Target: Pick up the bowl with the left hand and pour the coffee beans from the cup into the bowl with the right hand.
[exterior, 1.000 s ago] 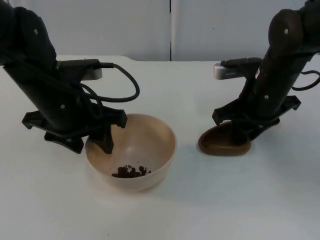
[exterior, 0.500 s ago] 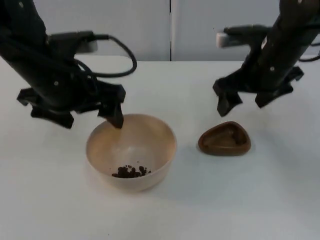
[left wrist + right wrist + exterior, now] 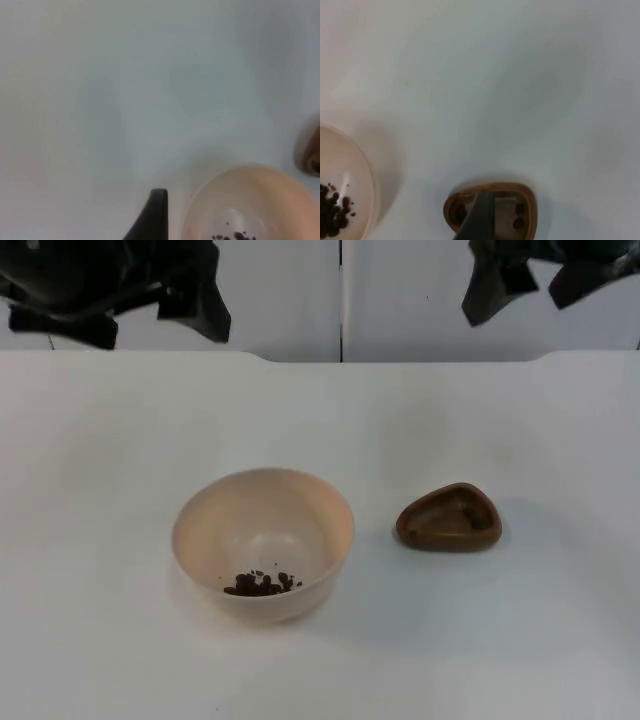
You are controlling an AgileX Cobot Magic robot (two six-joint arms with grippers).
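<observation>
While the left tool [image 3: 150, 310] hangs high over the bench's [image 3: 120, 660] far left edge, fingers spread and empty, the bowl [image 3: 262, 540] sits mid-bench holding coffee beans [image 3: 262, 583]. Just right, beans in the brown cup [image 3: 449, 519] suggest an incomplete pour. The right tool [image 3: 535, 285] hangs spread and empty.

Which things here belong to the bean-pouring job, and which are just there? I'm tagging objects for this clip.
Part of the job:
bowl
coffee beans, lying in the bowl
cup, standing beside the bowl
left gripper, raised at the back
right gripper, raised at the back

Just there:
table
partition wall
</observation>
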